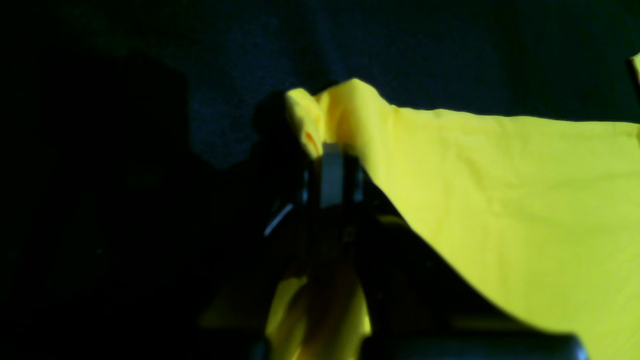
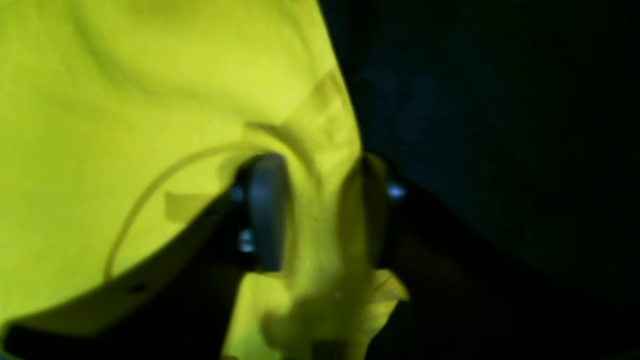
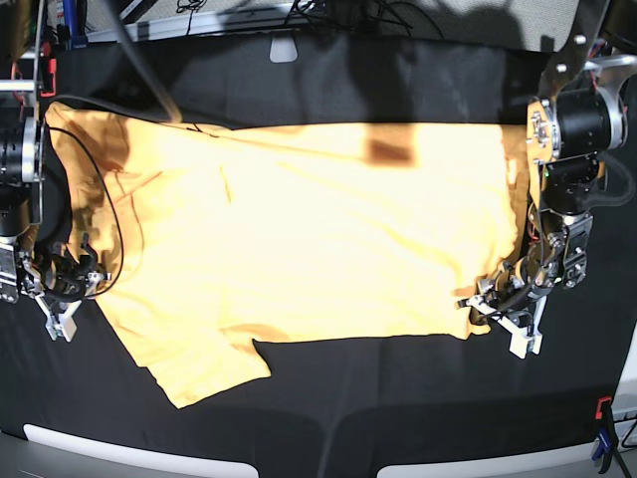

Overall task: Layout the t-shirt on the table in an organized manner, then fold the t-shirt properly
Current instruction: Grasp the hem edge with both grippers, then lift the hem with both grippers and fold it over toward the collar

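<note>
The yellow-orange t-shirt (image 3: 299,229) lies spread wide across the black table (image 3: 398,398), one short sleeve pointing toward the front left. My left gripper (image 3: 483,311) is at the shirt's front right corner. In the left wrist view it (image 1: 330,150) is shut on a bunched corner of the t-shirt (image 1: 500,200), which lies on the table (image 1: 400,50). My right gripper (image 3: 85,279) is at the shirt's left edge. In the right wrist view its jaws (image 2: 317,215) stand apart with a fold of the t-shirt (image 2: 125,100) between the fingers (image 2: 267,210).
A thin black cable (image 3: 119,209) loops over the shirt's left part. A white tag (image 3: 284,50) and loose cables lie at the table's back edge. A red clamp (image 3: 600,408) stands at the front right corner. Bare black cloth runs along the front.
</note>
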Action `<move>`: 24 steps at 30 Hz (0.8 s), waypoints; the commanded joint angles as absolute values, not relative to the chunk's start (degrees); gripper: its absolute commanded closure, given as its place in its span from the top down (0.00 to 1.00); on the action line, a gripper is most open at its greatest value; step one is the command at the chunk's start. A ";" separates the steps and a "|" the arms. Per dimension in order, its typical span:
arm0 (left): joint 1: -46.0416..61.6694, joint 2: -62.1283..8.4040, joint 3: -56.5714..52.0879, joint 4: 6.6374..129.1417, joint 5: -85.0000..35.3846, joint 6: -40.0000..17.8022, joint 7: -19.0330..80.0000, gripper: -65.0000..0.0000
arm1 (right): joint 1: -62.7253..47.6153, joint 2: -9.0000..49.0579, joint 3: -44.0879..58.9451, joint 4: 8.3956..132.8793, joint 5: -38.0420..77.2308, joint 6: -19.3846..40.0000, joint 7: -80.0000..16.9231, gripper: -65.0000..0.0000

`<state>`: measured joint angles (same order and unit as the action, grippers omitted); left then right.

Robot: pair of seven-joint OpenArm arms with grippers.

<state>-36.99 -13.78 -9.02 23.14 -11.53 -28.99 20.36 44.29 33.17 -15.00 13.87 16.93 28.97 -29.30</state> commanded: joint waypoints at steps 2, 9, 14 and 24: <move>-38.24 -13.82 -8.97 23.62 -11.00 -29.23 20.93 0.00 | 45.36 33.65 -14.96 14.13 16.47 29.65 -28.58 0.11; -38.24 -13.82 -8.97 24.62 -15.64 -31.79 19.40 0.00 | 45.19 33.82 -14.96 16.69 13.41 29.65 -25.47 0.00; -38.09 -14.02 -8.97 32.12 -16.21 -32.77 20.62 0.00 | 41.36 35.70 -14.96 24.95 13.72 33.26 -25.32 0.00; -37.58 -14.50 -8.97 41.80 -21.39 -32.56 27.55 0.00 | 26.35 40.99 -5.87 48.66 16.86 31.70 -29.02 0.00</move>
